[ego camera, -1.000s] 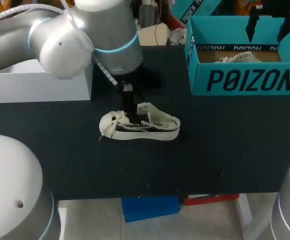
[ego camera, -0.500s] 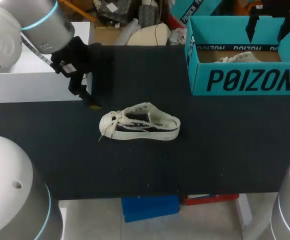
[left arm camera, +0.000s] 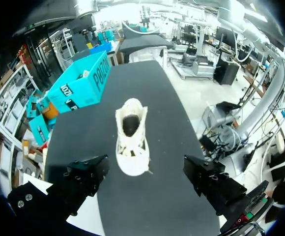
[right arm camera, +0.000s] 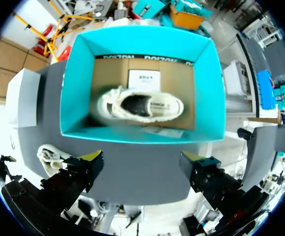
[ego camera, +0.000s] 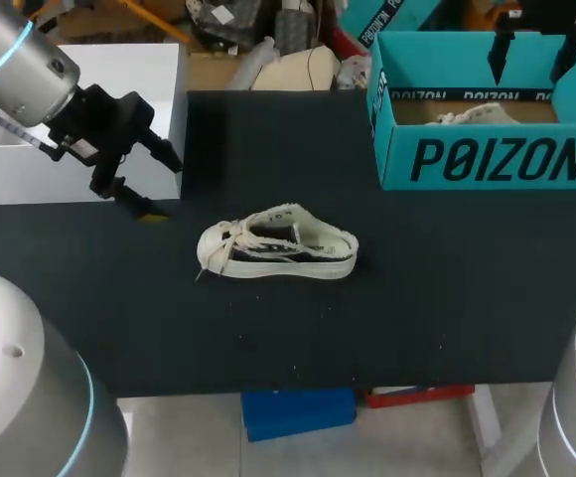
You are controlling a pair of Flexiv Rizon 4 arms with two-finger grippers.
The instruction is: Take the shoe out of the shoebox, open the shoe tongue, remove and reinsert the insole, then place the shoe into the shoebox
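Pulled the left gripper away from the opening of the cream canvas low-top shoe, back and out to the left, ending beside the white rectangular box. Left the shoe where it had been, alone on the black table top, well apart from the gripper. Kept those fingers spread wide, holding nothing. Held the right gripper motionless above the teal cardboard shoebox, also wide open and empty. Noted a second cream shoe lying inside that box.

Seen from the left wrist: looked along the left gripper at the shoe, upright, toe nearest, dark opening facing up, lying ahead of the spread fingers and untouched. Could not tell whether the insole sat fully flat inside. Shoebox beyond it, off to one side.

Seen from the right wrist: hung the right gripper over the shoebox, fingers far apart, with the second cream shoe on the cardboard floor below. Caught the loose shoe just beyond one finger.

Judged the work at the shoe's opening to be over, leaving the lift into the shoebox as the likely next step.
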